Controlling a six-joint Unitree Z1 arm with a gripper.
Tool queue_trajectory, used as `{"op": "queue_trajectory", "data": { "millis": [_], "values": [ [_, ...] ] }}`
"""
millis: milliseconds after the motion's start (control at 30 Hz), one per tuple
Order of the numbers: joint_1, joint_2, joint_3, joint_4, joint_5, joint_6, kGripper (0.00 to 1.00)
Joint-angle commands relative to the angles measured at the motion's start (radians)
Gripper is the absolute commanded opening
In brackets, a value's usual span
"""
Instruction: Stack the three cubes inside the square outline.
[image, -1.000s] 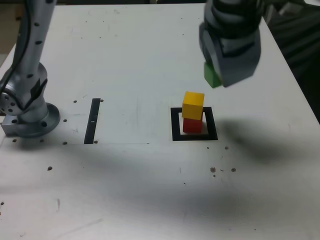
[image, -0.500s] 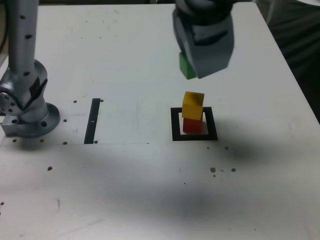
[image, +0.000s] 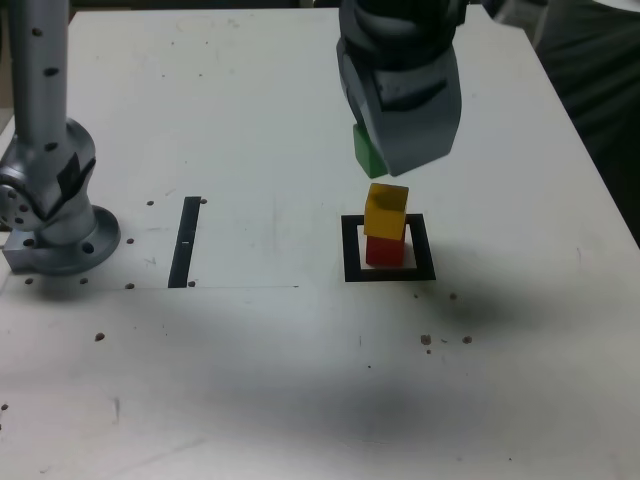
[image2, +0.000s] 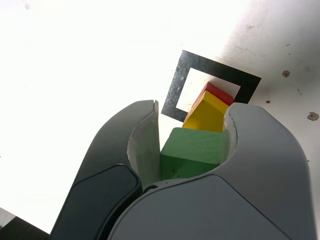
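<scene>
Your gripper (image2: 192, 150), clamped on the green cube (image2: 192, 152), has shifted across to hover over the yellow cube (image: 386, 211), which sits below the fingertips on the red cube (image: 384, 250) inside the square outline (image: 350, 250); only lowering remains.

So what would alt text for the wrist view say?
A grey gripper clamps a green cube above a yellow cube stacked on a red cube, inside a black square outline on a white table.

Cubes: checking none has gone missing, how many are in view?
3. The red cube sits inside the square outline, the yellow cube rests on it, and the green cube is held between the fingers above them.
</scene>
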Motion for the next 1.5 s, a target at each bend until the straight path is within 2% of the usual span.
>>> {"op": "queue_trajectory", "data": {
  "millis": [0,667,733,900,933,1133,1467],
  "values": [
    [-0.001,0.006,0.005,-0.009,0.0,-0.002,0.31],
    [-0.001,0.046,0.034,-0.062,-0.012,-0.009,0.32],
    [-0.001,0.048,0.037,-0.065,-0.012,-0.009,0.4],
    [0.0,0.052,0.042,-0.066,-0.013,-0.009,0.8],
    [0.001,0.053,0.043,-0.066,-0.013,-0.009,0.85],
    [0.005,0.052,0.047,-0.067,-0.014,-0.009,0.94],
    [0.005,0.025,0.049,-0.06,-0.012,-0.012,0.98]
  ]
}}
